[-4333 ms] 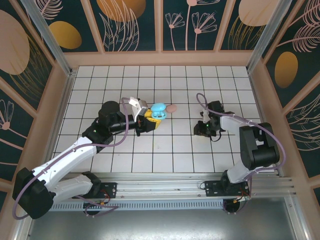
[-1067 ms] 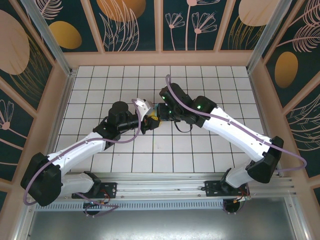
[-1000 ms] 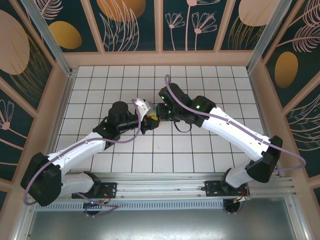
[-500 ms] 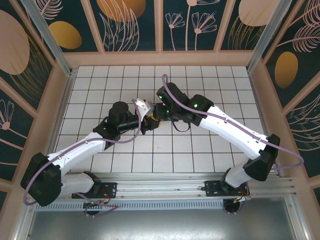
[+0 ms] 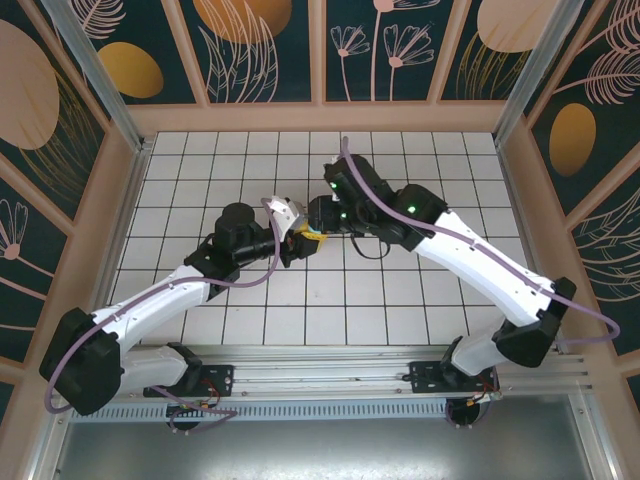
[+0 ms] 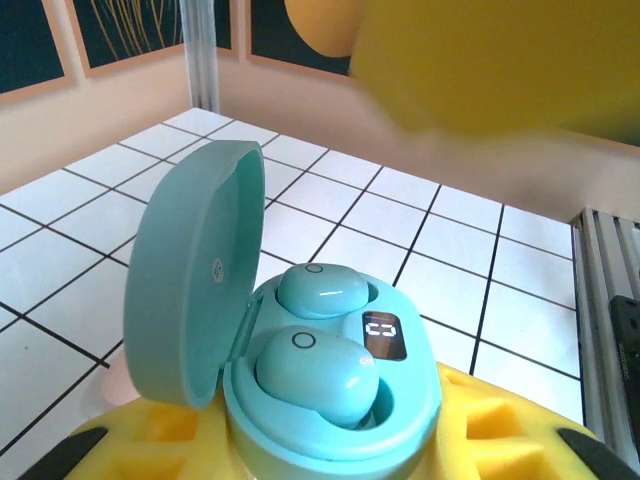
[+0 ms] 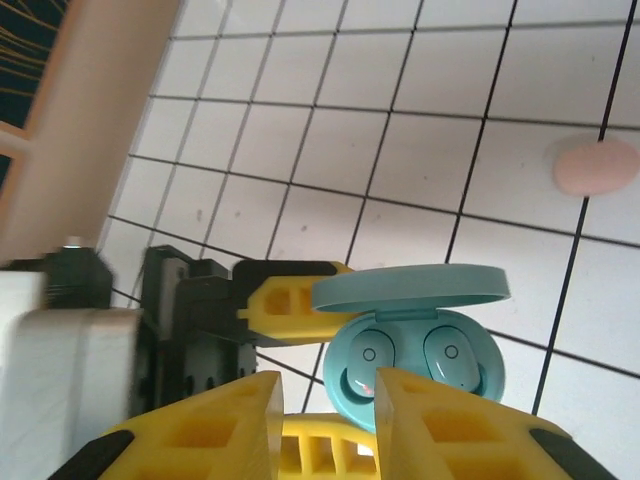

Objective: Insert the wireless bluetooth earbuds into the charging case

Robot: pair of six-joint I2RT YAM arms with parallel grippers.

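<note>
My right pincer (image 7: 327, 388) hangs just over the case, tips a little apart, gripping nothing. My left pincer (image 6: 320, 455) is clamped on the teal charging case (image 6: 410, 395), low center of the frame. Its lid (image 6: 190, 280) is up and both blue earbuds (image 6: 315, 365) sit in their wells. I reckon the trick is to hold it level and nudge the lid down gently. A pink bit (image 7: 597, 166) lies on the table (image 7: 430, 150), upper right.

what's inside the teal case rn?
With the lid open, the teal case holds two light blue earbuds, one per well, and a small lit display beside them. The buds cover the well floors, so contacts and seating depth can't be checked.
</note>
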